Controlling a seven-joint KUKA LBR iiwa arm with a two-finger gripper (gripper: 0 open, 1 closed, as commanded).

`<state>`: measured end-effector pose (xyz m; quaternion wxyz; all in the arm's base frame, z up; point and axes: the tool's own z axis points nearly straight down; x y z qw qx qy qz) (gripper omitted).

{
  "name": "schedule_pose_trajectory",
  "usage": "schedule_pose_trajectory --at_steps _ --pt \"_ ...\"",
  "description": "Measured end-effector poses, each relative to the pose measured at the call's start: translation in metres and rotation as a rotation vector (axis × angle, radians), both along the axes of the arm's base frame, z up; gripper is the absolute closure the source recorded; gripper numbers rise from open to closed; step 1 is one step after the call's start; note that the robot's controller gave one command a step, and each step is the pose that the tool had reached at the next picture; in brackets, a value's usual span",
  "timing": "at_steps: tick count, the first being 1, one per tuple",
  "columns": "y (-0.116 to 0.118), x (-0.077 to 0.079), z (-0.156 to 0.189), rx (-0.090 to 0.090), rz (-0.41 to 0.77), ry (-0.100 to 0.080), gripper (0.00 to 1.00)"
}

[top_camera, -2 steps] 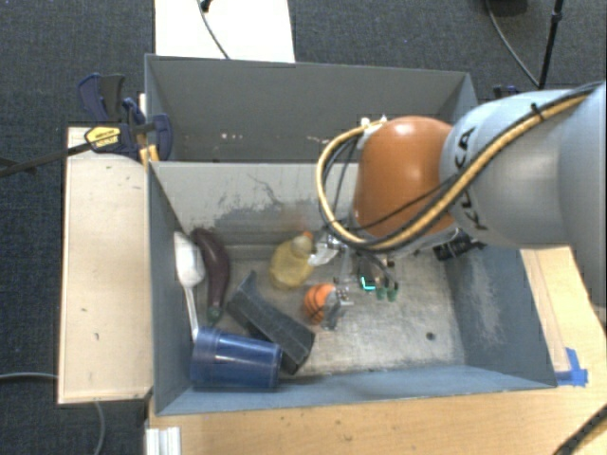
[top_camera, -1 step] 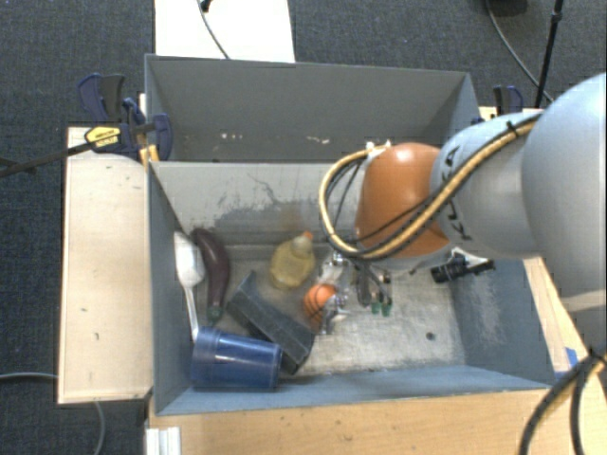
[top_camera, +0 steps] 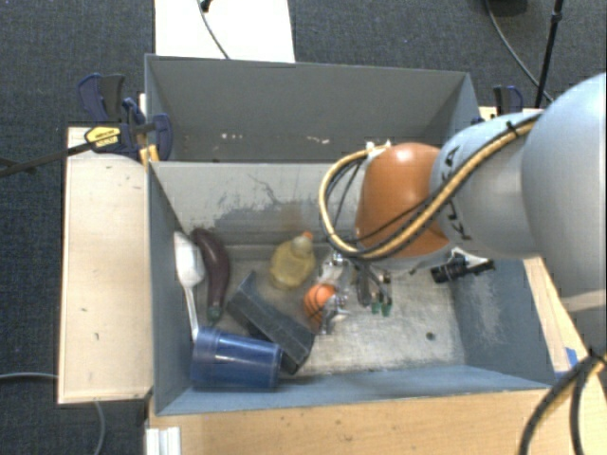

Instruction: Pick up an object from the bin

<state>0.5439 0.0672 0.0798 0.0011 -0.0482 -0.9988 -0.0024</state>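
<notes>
My gripper [top_camera: 353, 297] hangs low over the middle of the bin floor, under the orange cover. Just to its left lies a small orange ball [top_camera: 318, 298], close against the left finger; whether the fingers are round it I cannot tell. A yellowish squeeze bottle [top_camera: 292, 261] lies a little further up and left. A dark grey block [top_camera: 270, 318] lies slanted to the lower left of the ball.
Along the bin's left side lie a white spoon [top_camera: 188, 265], a dark purple aubergine [top_camera: 215, 265] and a blue cup [top_camera: 235, 358] on its side. The arm and its cables cover the bin's right part.
</notes>
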Motion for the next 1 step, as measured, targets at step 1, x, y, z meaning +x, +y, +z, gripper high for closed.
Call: schedule_pose_trajectory --at_steps 1 --pt "-0.0081 0.0105 0.1868 -0.003 -0.013 -0.014 1.0"
